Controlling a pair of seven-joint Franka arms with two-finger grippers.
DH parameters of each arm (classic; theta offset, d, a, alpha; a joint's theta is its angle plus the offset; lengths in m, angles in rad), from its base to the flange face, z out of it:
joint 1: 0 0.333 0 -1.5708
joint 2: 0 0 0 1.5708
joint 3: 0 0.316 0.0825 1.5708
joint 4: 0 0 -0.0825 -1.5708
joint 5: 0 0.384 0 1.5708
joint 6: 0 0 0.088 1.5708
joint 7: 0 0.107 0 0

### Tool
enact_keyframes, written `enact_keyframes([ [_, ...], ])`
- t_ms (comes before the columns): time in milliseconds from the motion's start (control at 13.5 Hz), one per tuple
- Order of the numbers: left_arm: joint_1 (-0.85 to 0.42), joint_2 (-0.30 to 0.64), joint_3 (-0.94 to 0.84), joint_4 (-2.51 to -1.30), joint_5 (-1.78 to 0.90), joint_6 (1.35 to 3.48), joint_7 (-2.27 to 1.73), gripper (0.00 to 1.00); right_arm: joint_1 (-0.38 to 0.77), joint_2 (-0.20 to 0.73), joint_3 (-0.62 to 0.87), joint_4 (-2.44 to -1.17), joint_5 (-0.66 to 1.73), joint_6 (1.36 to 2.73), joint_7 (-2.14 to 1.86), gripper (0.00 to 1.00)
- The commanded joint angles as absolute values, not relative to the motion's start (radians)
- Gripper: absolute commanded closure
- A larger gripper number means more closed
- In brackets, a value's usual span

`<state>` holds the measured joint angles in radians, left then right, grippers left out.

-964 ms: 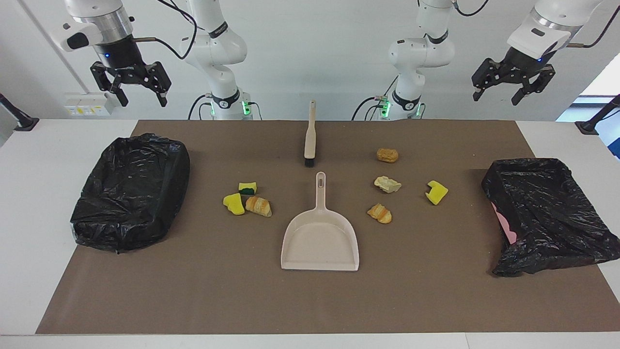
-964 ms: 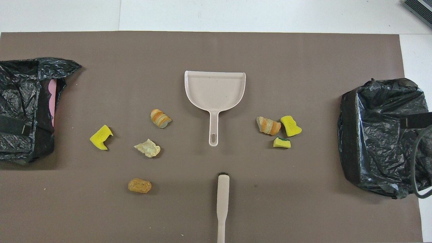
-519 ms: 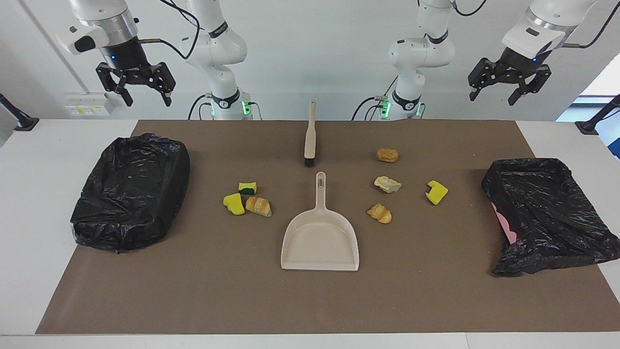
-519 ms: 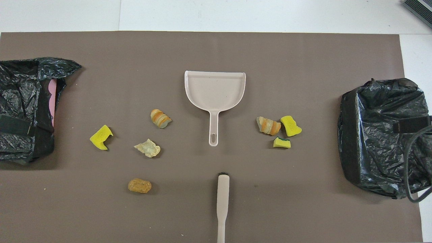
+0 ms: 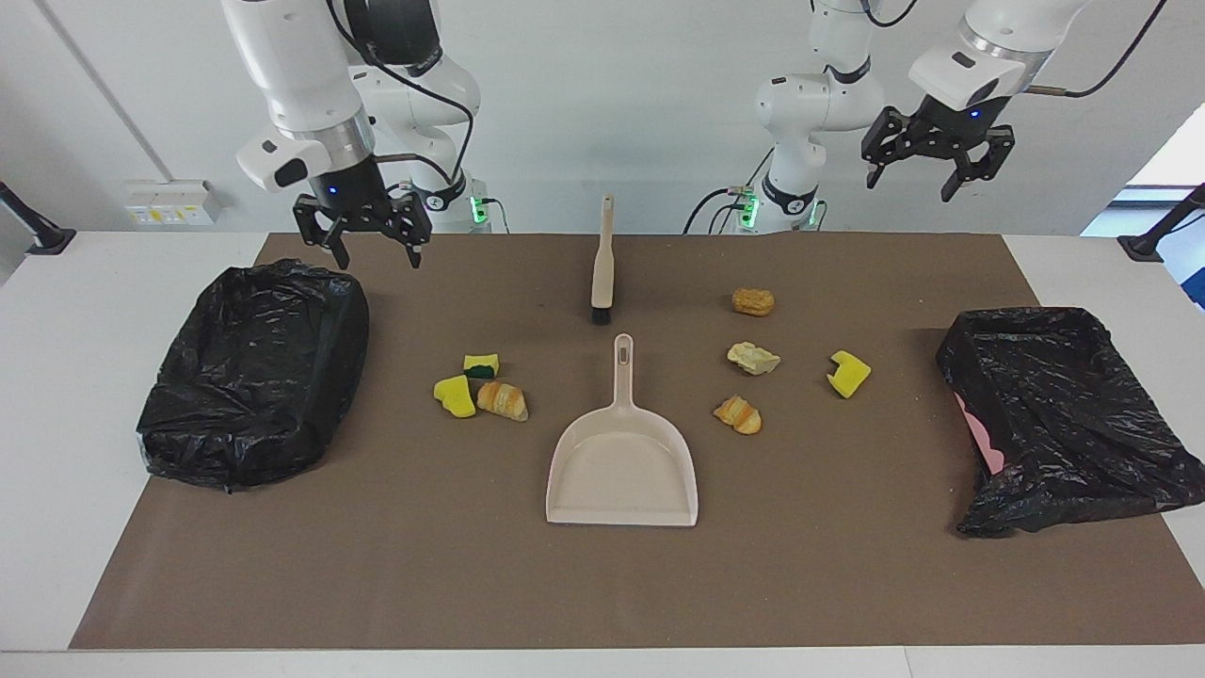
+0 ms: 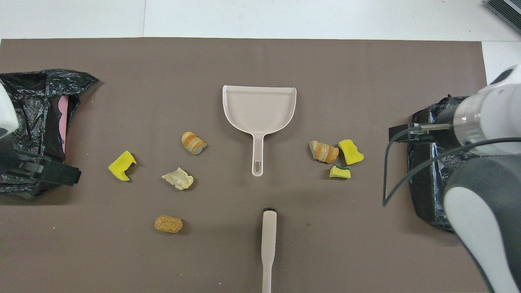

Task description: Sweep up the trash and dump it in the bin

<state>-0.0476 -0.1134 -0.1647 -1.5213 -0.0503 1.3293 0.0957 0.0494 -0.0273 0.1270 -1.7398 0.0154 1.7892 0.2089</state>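
Seven trash bits lie on your brown mat [image 5: 377, 565]: three yellow sponge chunks [image 5: 455, 395], three ridged golden pastry pieces [image 5: 503, 400] and one crumpled beige wad [image 5: 753, 358], flanking the smooth beige dustpan [image 5: 622, 471] and brush [image 5: 602, 268]. Two crinkled black-bagged bins [image 5: 254, 372] stand at the ends. Your left pincer [image 5: 937, 168] and right pincer [image 5: 362, 235] hang raised, spread wide, empty.

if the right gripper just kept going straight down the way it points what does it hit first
Probably the bare brown mat, beside the black-bagged bin at the right arm's end. The open right gripper hangs there, pointing down; depth is unclear, so it might clip the bin's rim.
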Motion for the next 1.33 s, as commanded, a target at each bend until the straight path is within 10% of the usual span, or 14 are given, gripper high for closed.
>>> enact_keyframes([
  [0, -0.054, -0.234, -0.208, -1.688, -0.092, 1.409, 0.028, 0.00, 0.038, 0.070, 0.190, -1.729, 0.035, 1.879, 0.317, 0.00],
  [445, -0.239, -0.345, -0.276, -1.954, -0.124, 1.570, -0.167, 0.00, 0.041, 0.256, 0.294, -1.718, 0.032, 2.075, 0.457, 0.00],
  [1260, -0.788, -0.264, -0.278, -2.362, -0.124, 2.099, -0.693, 0.00, 0.267, 0.469, 0.299, -1.638, 0.026, 2.256, 0.629, 0.00],
])
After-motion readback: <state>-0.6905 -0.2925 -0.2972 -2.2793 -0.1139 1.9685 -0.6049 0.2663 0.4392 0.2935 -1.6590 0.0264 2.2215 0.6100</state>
